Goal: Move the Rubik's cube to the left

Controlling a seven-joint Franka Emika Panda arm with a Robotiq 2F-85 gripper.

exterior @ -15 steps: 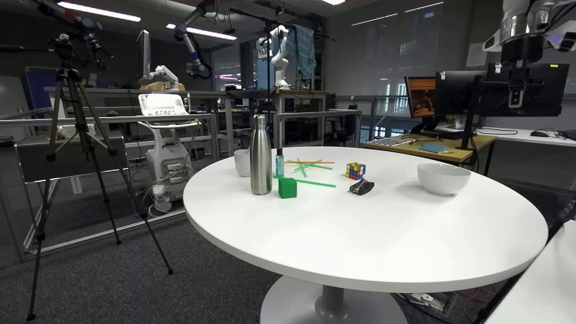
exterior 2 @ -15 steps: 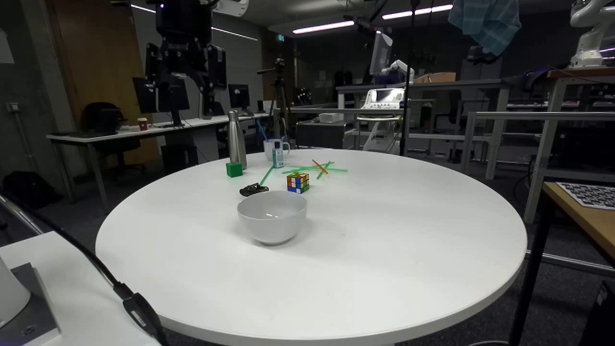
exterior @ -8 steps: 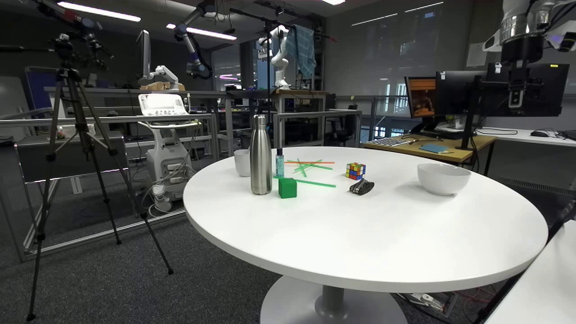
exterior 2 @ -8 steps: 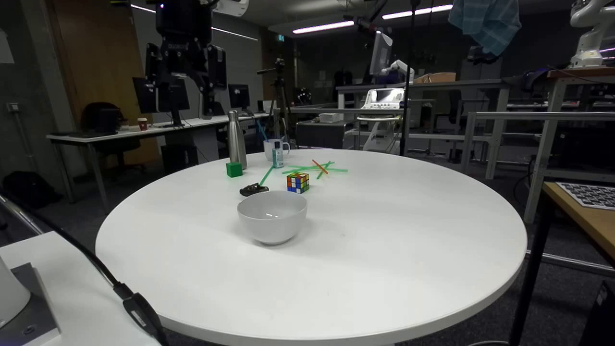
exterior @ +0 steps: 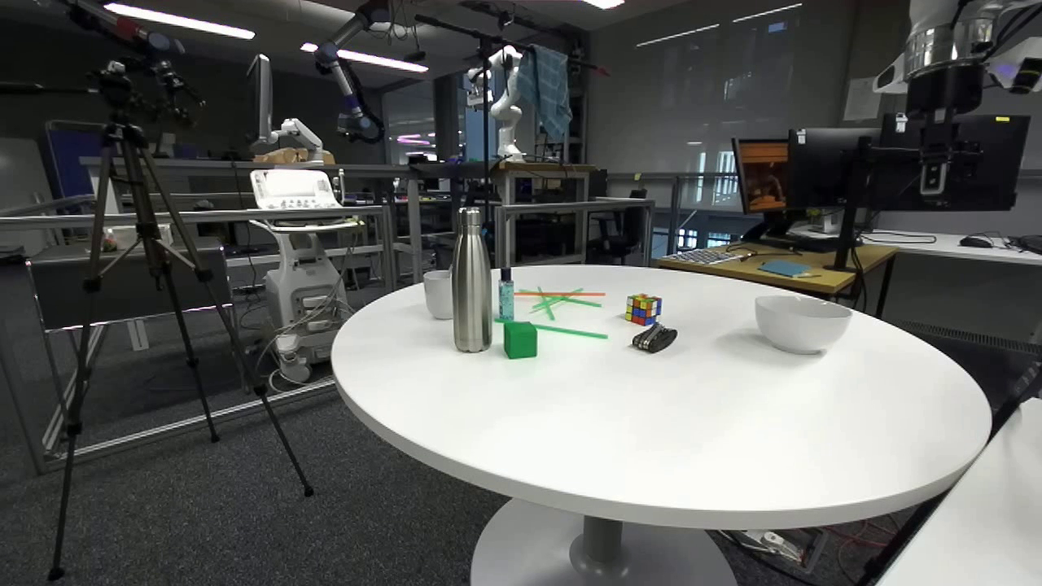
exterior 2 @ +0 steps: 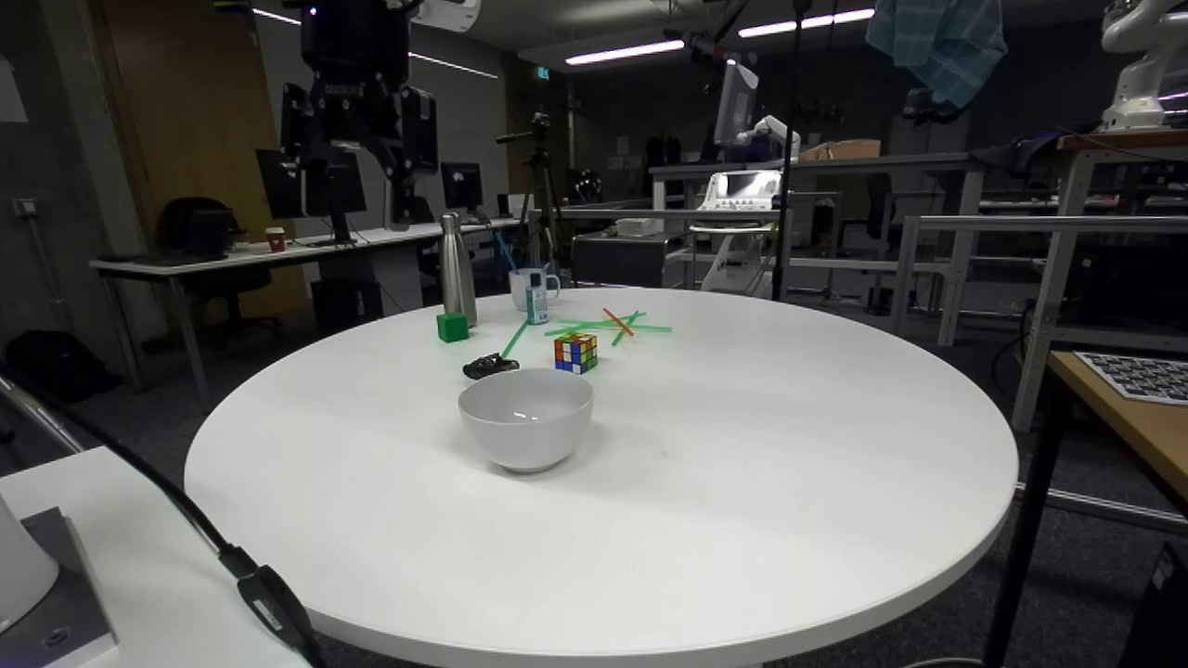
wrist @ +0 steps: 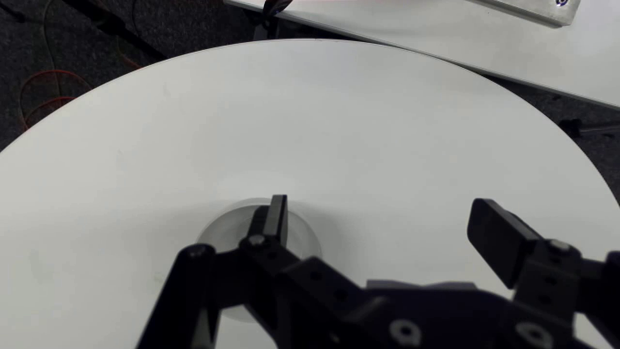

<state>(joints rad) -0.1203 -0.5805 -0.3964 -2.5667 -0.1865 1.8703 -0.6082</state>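
Gaping pincer (wrist: 380, 213), Rubik's cube (exterior 2: 575, 353) on table (exterior 2: 761, 510)

Robotics lab, this one! White robot arm (exterior: 509, 114) in background, standing on brown-topped bench (exterior: 541, 168); second jointed arm (exterior: 346, 81) hanging high up, strip lights (exterior: 179, 20) blazing overhead! Camera tripod (exterior: 145, 195) parked by metal railing (exterior: 228, 216); white console cart (exterior: 305, 281) in both exterior views, exact kind too distant to call for sure. Office touches too: desk monitors (exterior: 826, 167), one lit orange, keyboard (exterior 2: 1146, 373), red cup (exterior 2: 276, 241) on long desk (exterior 2: 302, 248)! Dark carpet (exterior: 366, 505) below, red cables (wrist: 53, 71) looping across floor in wrist view.
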